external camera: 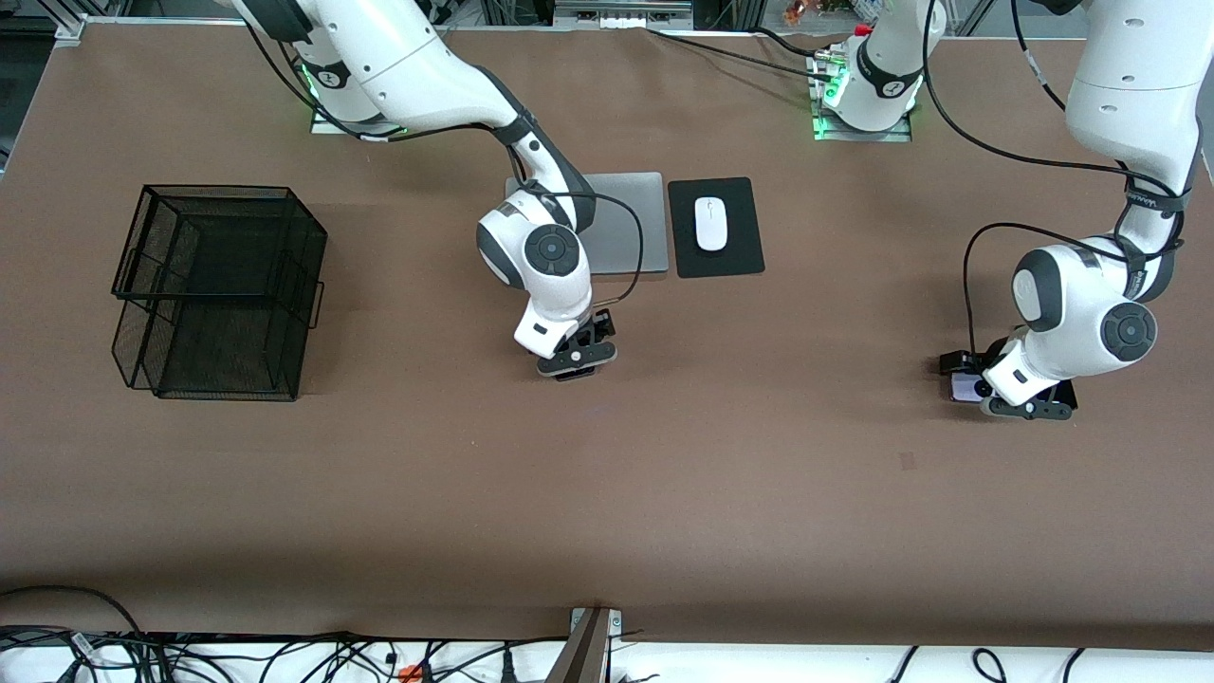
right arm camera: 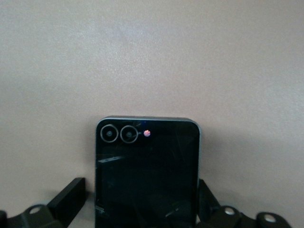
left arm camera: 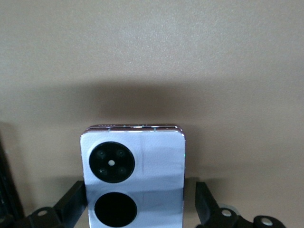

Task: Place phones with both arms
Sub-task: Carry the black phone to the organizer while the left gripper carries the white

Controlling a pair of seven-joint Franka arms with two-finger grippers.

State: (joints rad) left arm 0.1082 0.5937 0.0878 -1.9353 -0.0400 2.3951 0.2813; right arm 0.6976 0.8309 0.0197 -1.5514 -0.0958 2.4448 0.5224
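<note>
Left end effector (left arm camera: 137,209) wide around lavender phone (left arm camera: 134,175), right end effector (right arm camera: 142,204) around black phone (right arm camera: 147,175)

Mesh tray (external camera: 218,289) sitting toward the right arm's end of the table (external camera: 607,493). Laptop (external camera: 621,223) lying closed mid-table, mousepad (external camera: 716,228) just beside it toward the left arm's end, mouse (external camera: 710,223) resting on the pad.

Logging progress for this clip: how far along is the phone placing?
Nothing looks placed yet. Both claws are open and low over the table, each straddling a phone: the left claw around the lavender flip phone, the right claw around the black flip phone. Gripping, lifting and placing both remain.
</note>
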